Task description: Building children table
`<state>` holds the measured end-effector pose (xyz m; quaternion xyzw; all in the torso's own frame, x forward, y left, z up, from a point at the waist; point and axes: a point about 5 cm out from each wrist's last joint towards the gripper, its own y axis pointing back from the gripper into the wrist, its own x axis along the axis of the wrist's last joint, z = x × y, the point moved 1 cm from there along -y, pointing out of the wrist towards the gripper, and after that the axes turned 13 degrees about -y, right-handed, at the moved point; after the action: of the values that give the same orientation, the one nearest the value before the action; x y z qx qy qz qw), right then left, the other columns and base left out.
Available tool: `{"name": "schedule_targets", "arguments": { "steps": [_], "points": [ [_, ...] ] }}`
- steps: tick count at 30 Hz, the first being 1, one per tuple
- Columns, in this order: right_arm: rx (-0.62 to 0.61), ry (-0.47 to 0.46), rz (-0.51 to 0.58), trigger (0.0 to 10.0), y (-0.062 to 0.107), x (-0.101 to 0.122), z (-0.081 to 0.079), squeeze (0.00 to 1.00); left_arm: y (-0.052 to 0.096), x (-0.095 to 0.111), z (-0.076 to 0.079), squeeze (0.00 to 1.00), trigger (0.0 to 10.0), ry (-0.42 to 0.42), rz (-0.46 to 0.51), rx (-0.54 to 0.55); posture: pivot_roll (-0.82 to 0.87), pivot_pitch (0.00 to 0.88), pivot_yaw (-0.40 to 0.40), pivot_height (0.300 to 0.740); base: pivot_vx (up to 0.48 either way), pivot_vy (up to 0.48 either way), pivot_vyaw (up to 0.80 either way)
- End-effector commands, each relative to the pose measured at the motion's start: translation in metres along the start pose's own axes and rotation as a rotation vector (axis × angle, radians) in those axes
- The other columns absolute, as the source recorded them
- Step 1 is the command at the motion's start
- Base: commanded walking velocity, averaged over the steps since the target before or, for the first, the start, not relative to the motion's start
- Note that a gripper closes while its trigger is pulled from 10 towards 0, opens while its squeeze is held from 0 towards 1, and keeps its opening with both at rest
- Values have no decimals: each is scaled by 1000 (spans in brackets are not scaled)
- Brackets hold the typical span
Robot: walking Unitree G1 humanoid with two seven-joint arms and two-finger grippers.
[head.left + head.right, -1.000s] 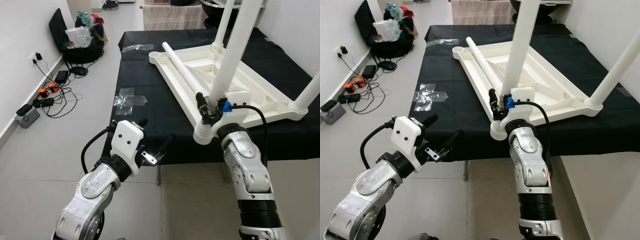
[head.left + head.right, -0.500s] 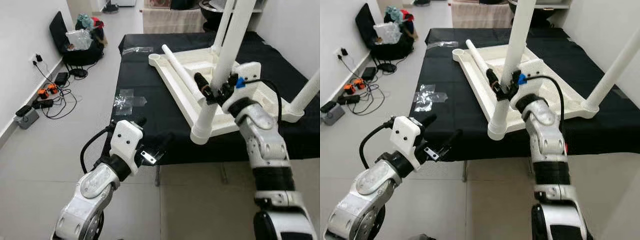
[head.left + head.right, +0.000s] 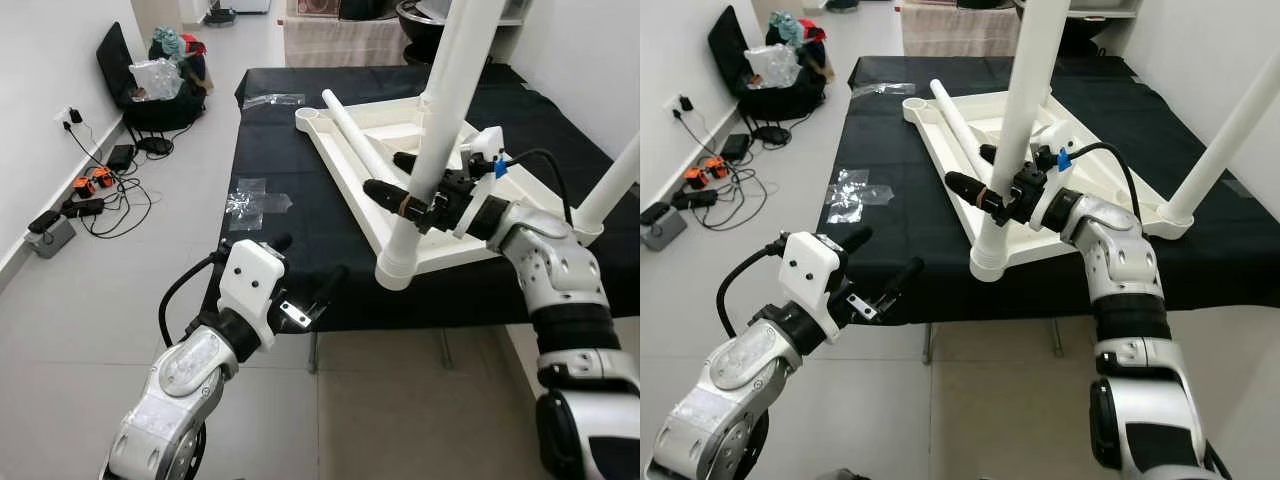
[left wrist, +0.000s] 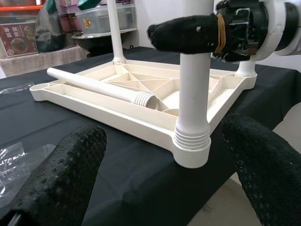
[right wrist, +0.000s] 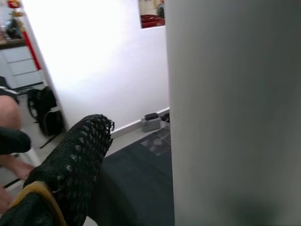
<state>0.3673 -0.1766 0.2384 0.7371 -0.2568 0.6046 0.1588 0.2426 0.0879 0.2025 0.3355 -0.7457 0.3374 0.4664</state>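
White table leg [image 3: 440, 140] gripped by right hand [image 3: 398, 192], left hand [image 3: 305, 278] spread

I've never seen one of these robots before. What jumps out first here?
A white plastic table lies upside down on a black-covered bench, its legs pointing up. The right gripper has its black fingers around the nearest leg, at the bench's front edge. The left gripper hovers open, low before the bench.

Black-draped table [image 3: 300, 240]: upturned white tabletop [image 3: 400, 150], clear plastic wrappers [image 3: 258, 200].
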Motion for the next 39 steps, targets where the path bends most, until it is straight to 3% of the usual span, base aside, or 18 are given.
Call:
{"name": "schedule_targets", "arguments": {
  "steps": [1, 8, 9, 11, 12, 17, 20, 21, 22, 25, 26, 28, 30, 32, 34, 37, 38, 39],
  "points": [
    [46, -12, -23, 10000, -5, -4, -4, 0, 0, -1, 0, 0, 10000, -1, -4, -1, 42, 50, -41, 740, 0, 0, 0],
    [13, -13, -23, 10000, -12, -1, 5, 0, 0, 0, 4, 0, 10000, 11, -2, -21, 49, 53, -39, 740, 0, 0, 0],
    [-22, -13, -11, 5176, -20, 1, 9, 0, 0, 0, 8, 0, 10000, 19, 0, -32, 50, 55, -38, 740, 0, 0, 0],
    [-22, -13, -11, 5176, -20, 1, 9, 0, 0, 0, 8, 0, 10000, 19, 0, -32, 50, 55, -38, 740, 0, 0, 0],
    [-30, -11, 1, 0, -27, 1, 8, 0, 1, 1, 13, 0, 10000, 32, 2, -46, 54, 56, -41, 740, 0, 0, 0],
    [-57, 2, 20, 0, -35, 0, 9, 0, 1, 1, 18, 0, 10000, 48, 0, -61, 52, 57, -41, 740, 0, 0, 0],
    [-216, 60, 31, 0, -34, -2, 19, 0, 3, -5, 19, 0, 10000, 52, -17, -61, 51, 56, -41, 740, 0, 0, 0],
    [-216, 60, 31, 0, -34, -2, 19, 0, 3, -5, 19, 0, 10000, 52, -17, -61, 51, 56, -41, 740, 0, 0, 0],
    [-447, 116, 36, 0, -27, -8, 33, 0, 2, -8, 17, 0, 10000, 49, -25, -50, 48, 58, -41, 740, 0, 0, 0],
    [-749, 124, 80, 0, -13, -14, 49, 0, 1, -7, 16, 0, 10000, 45, -24, -40, 47, 61, -41, 740, 0, 0, 0],
    [-749, 124, 80, 0, -13, -14, 49, 0, 1, -7, 16, 0, 10000, 45, -24, -40, 47, 61, -41, 740, 0, 0, 0],
    [-946, 107, 122, 0, 0, -18, 56, 0, 1, -7, 16, 0, 10000, 44, -22, -39, 47, 61, -41, 740, 0, 0, 0],
    [-946, 107, 122, 0, 0, -18, 56, 0, 1, -7, 16, 0, 10000, 44, -22, -39, 47, 61, -41, 740, 0, 0, 0],
    [-1119, 78, 185, 0, 8, -23, 56, 0, 1, -6, 16, 0, 10000, 42, -22, -38, 50, 61, -41, 740, 0, 0, 0],
    [-1303, 16, 284, 0, 11, -29, 40, 0, 2, -6, 15, 0, 10000, 41, -22, -36, 48, 61, -40, 740, 0, 0, 0],
    [-1318, -8, 298, 0, 6, -31, 33, 0, 2, -6, 15, 0, 10000, 41, -22, -36, 48, 59, -39, 740, 0, 0, 0],
    [-1297, -46, 310, 4745, -6, -34, 25, 0, 2, -6, 16, 0, 10000, 41, -21, -36, 46, 57, -37, 740, 0, 0, 0],
    [-1297, -46, 310, 4745, -6, -34, 25, 0, 2, -6, 16, 0, 10000, 41, -21, -36, 46, 57, -37, 740, 0, 0, 0]
  ]
}}
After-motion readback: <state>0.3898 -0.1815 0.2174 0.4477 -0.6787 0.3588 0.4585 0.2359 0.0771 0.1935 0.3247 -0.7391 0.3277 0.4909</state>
